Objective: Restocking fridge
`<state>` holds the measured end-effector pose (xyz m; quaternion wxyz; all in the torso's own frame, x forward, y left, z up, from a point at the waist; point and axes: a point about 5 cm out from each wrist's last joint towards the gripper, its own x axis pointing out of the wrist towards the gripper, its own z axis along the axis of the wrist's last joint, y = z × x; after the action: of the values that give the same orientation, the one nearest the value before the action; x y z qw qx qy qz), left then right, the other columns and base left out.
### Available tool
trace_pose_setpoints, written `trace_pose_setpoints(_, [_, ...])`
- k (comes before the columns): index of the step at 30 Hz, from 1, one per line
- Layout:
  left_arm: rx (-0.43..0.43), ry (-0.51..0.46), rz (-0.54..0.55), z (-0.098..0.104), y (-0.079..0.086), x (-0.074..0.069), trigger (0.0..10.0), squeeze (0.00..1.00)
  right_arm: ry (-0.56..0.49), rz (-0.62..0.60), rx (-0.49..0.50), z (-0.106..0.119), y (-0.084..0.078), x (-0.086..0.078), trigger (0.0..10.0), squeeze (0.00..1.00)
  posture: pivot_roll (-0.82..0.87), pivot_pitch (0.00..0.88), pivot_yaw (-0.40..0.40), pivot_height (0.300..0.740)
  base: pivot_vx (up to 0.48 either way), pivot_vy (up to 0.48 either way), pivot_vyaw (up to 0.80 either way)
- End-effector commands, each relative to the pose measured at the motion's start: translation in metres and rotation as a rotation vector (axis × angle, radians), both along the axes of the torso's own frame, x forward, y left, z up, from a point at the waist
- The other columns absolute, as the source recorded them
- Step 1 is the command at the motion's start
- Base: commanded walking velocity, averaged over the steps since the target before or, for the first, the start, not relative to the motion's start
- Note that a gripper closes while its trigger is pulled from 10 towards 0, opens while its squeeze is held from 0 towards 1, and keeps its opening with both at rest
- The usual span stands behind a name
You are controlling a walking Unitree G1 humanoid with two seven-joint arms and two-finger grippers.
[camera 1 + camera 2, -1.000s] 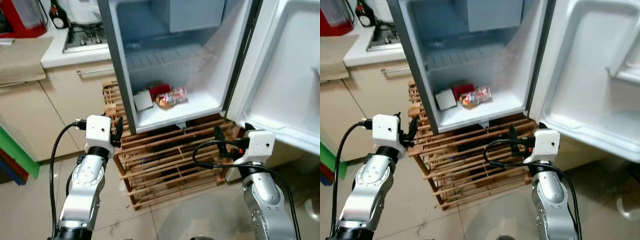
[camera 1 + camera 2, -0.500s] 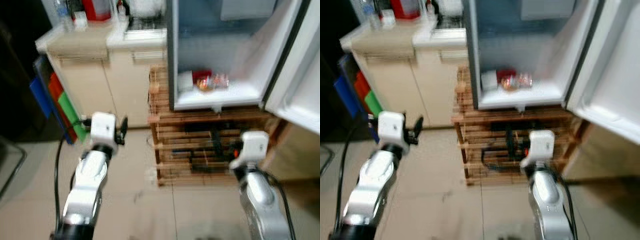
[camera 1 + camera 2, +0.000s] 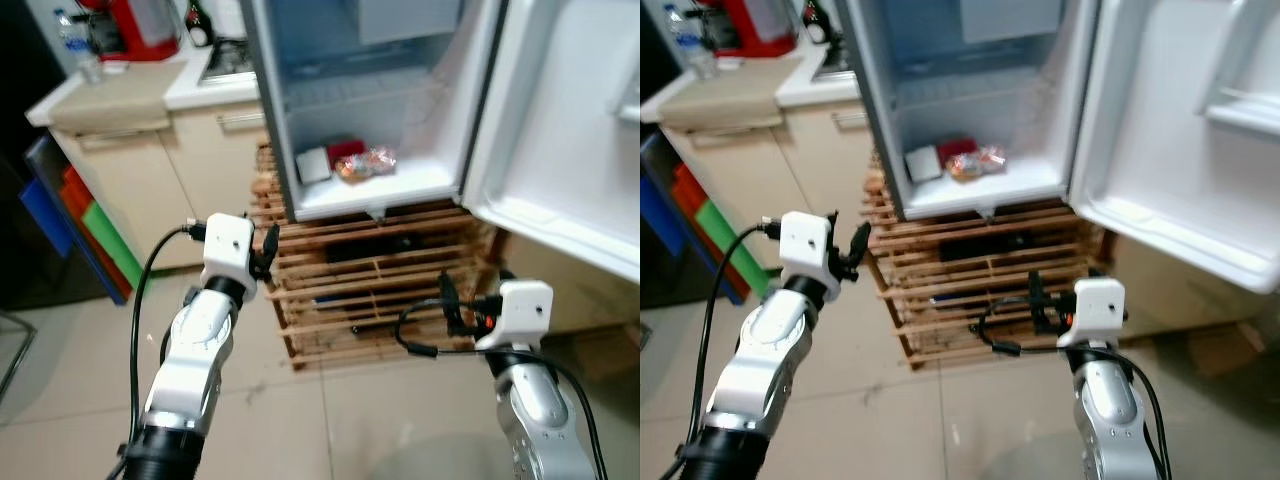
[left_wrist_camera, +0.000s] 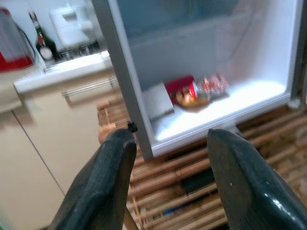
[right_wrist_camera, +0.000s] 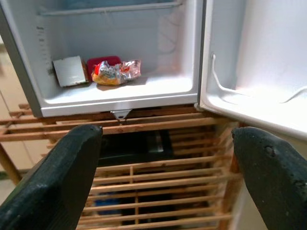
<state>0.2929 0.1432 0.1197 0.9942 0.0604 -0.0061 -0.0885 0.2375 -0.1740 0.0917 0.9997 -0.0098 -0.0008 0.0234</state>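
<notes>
Left eye view: we see the left gripper [image 3: 268, 243] parted and empty, low before the wooden rack [image 3: 370, 285]. On it stands the fridge [image 3: 360, 110], door [image 3: 570, 130] swung right. On its floor a grey box [image 5: 69, 71], red pack [image 5: 103, 62] and crinkly packet [image 5: 117, 72] lie leftward; labels unreadable. Right gripper [image 5: 165, 182] spread wide, empty.

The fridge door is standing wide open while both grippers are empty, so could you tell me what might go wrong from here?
The open door juts out just above the right gripper; raising that arm could knock it. The fridge sits on a slatted wooden rack, so a bump might shake it. The packets lie at the back of the fridge floor, so a reach could push them.
</notes>
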Motion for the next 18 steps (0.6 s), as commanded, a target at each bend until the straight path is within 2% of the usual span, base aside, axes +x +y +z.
trace_pose_setpoints(1, [-0.002,-0.004,-0.005,0.002,0.0,0.002,10.0,0.0,-0.02,0.01,-0.007,0.004,0.002,0.0,10.0,0.0,-0.19,0.0,0.134,0.74,0.0,-0.431,0.0])
trace_pose_setpoints(9, [-0.007,0.004,-0.025,0.0,-0.004,0.002,10.0,0.0,-0.008,0.027,-0.019,0.001,0.0,-0.004,10.0,0.0,-0.2,0.0,0.139,0.74,0.0,-0.433,0.0])
trace_pose_setpoints(11, [-0.011,0.035,-0.029,-0.005,-0.005,0.002,10.0,0.0,0.045,0.05,-0.061,-0.011,0.0,-0.01,10.0,0.0,-0.2,0.0,0.142,0.74,0.12,-0.424,0.0])
trace_pose_setpoints(12, [0.003,0.059,-0.021,-0.01,-0.005,0.003,10.0,0.0,0.094,0.06,-0.077,-0.02,0.0,-0.014,10.0,0.0,-0.2,0.0,0.142,0.74,0.259,0.0,0.0])
trace_pose_setpoints(13, [0.061,0.107,-0.036,-0.02,-0.004,0.006,10.0,0.0,0.206,0.083,-0.11,-0.041,-0.003,-0.022,10.0,0.0,-0.2,0.0,0.142,0.74,0.0,0.0,0.0])
trace_pose_setpoints(15, [0.13,0.161,-0.05,-0.031,-0.004,0.009,10.0,0.0,0.266,0.076,-0.14,-0.054,-0.008,-0.027,10.0,0.0,-0.21,0.0,0.144,0.74,0.0,0.0,0.0])
trace_pose_setpoints(16, [0.199,0.239,-0.059,-0.044,0.002,0.015,10.0,0.0,0.361,0.024,-0.192,-0.07,-0.022,-0.033,10.0,0.0,-0.21,0.0,0.143,0.74,0.0,0.0,0.0])
trace_pose_setpoints(17, [0.214,0.264,-0.061,-0.048,0.004,0.017,10.0,0.0,0.395,0.004,-0.207,-0.076,-0.027,-0.034,10.0,0.0,-0.21,0.0,0.143,0.74,0.0,0.0,0.0])
trace_pose_setpoints(18, [0.245,0.344,-0.052,-0.059,0.011,0.019,10.0,0.0,0.457,-0.06,-0.244,-0.085,-0.04,-0.038,10.0,0.0,-0.22,0.0,0.143,0.74,0.0,0.0,0.0])
